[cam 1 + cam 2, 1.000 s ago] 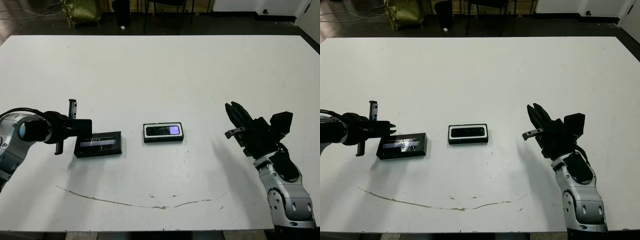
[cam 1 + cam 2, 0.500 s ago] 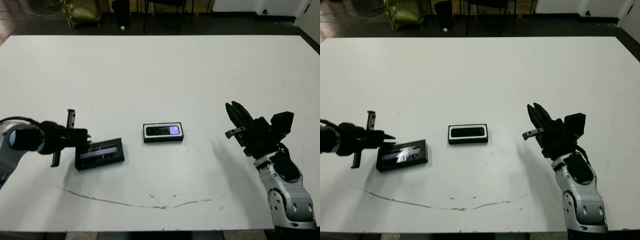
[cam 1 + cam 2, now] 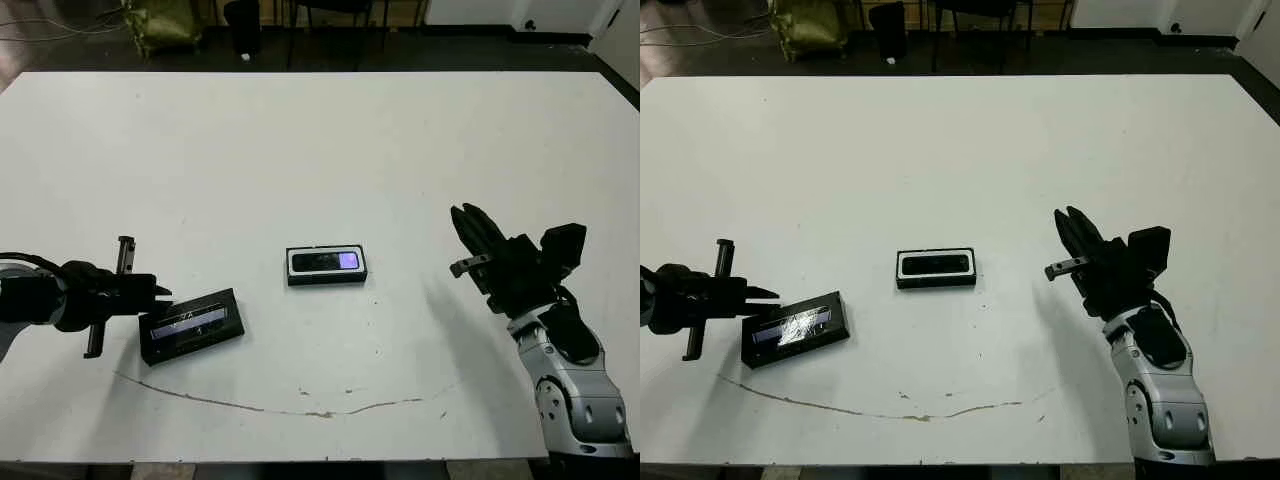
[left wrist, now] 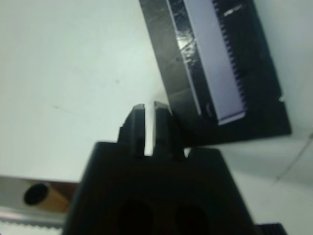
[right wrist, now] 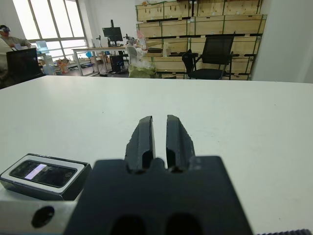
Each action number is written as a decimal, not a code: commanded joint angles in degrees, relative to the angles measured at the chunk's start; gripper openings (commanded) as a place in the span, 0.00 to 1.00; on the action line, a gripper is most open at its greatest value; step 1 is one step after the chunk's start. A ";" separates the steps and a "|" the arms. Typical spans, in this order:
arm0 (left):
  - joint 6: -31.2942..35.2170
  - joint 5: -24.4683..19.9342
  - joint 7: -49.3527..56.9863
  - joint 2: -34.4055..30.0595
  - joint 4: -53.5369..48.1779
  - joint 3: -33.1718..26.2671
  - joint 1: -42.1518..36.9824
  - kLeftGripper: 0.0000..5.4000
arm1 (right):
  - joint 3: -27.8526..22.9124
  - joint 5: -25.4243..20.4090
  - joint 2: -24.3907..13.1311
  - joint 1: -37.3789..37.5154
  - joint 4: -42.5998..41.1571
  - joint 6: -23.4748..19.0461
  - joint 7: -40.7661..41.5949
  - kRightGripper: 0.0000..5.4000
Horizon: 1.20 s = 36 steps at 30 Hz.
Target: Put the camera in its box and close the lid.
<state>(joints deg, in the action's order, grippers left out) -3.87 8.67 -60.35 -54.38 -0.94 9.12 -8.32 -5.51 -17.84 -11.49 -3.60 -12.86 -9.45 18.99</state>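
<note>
A humanoid robot is working at a white surface (image 3: 320, 150), where the camera (image 3: 326, 262) is already lying inside its white-lined box (image 3: 327, 267) near the middle, its small purple screen facing up. The lid (image 3: 192, 325), a flat black cover with a glossy strip, is sitting apart from the box toward the robot's left, skewed at an angle, so the closing step is not yet done. The left end effector (image 3: 152, 295) is pushing the lid at its far-left corner, its two black fingers (image 4: 138, 123) pressed almost together with only a sliver between them and nothing caught there. It is turning and shifting the lid, which must be carried across and set squarely over the box. The right end effector (image 3: 470, 232) is waiting well to the right of the box, fingers drawn nearly together and empty, apparently keeping clear of the left arm's path. A thin crack-like line (image 3: 300, 400) is running along the surface's near side.
</note>
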 commanded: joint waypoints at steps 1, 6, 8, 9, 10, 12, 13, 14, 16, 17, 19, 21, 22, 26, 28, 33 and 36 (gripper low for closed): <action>1.26 -0.15 -0.71 -0.98 1.45 -0.07 1.23 0.00 | -0.03 0.71 -0.53 0.54 0.56 -0.19 -0.10 0.00; 0.95 -0.67 1.44 -0.22 2.59 -1.62 2.00 0.00 | -0.13 0.29 -0.28 0.56 0.23 -0.87 -0.18 0.00; -2.79 -0.46 6.51 1.10 4.37 -3.98 3.10 0.00 | -0.10 0.44 -0.35 0.58 0.33 -0.57 -0.05 0.00; -3.23 -0.14 10.61 2.29 4.87 -5.99 3.97 0.00 | -0.15 0.40 -0.41 0.58 0.49 -0.37 0.12 0.00; -3.10 -0.15 14.17 3.39 5.07 -7.91 4.78 0.00 | -0.20 0.35 -0.46 0.56 0.67 -0.19 0.29 0.00; -2.18 0.11 21.44 5.54 4.06 -12.13 6.56 0.00 | -0.37 0.18 -0.58 0.49 0.95 -0.21 0.53 0.00; -1.05 -0.21 24.09 6.58 3.46 -13.94 7.07 0.00 | -0.42 0.16 -0.62 0.45 0.90 -0.47 0.45 0.00; -0.29 -0.58 25.94 7.33 3.11 -15.31 7.35 0.00 | -0.46 0.14 -0.64 0.44 0.75 -0.79 0.31 0.00; 1.13 -1.54 27.70 7.97 2.42 -17.41 7.46 0.00 | -0.51 -0.01 -0.63 0.40 0.45 -1.30 0.13 0.00; 3.72 -1.97 27.99 7.90 0.68 -18.49 7.60 0.00 | -0.49 0.03 -0.69 0.35 0.47 -1.27 0.18 0.00; 5.76 -4.44 27.74 8.08 -1.78 -20.94 7.95 0.00 | -0.45 0.18 -0.78 0.26 0.94 -0.61 0.53 0.00; 4.81 -8.69 26.44 8.52 -2.21 -23.50 8.06 0.04 | -0.41 0.37 -0.82 0.29 0.96 -0.70 0.39 0.00; 6.16 -12.04 25.21 8.74 -3.07 -25.09 8.04 0.07 | -0.41 0.45 -0.92 0.29 0.89 -0.90 0.31 0.00; 14.71 -24.42 20.15 7.79 -10.54 -30.90 9.93 0.25 | -0.74 -0.26 -1.17 -0.10 1.28 -1.20 0.84 0.00; 17.78 -28.42 17.04 6.18 -14.93 -33.05 11.75 0.34 | -0.73 -0.20 -1.35 -0.34 1.40 -1.29 0.83 0.00; 15.19 -33.94 5.02 2.58 -17.77 -33.03 13.22 0.56 | -0.54 -0.42 -1.40 -0.76 1.55 -1.27 0.96 0.00; 15.21 -35.43 0.02 0.93 -18.34 -32.00 13.41 0.70 | -0.34 0.02 -1.47 -0.77 1.30 -1.42 0.59 0.00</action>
<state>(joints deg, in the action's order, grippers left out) 10.93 -26.49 -58.41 -52.09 -19.00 -23.76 4.21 -5.81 -18.06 -12.42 -4.39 -12.27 -9.77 19.59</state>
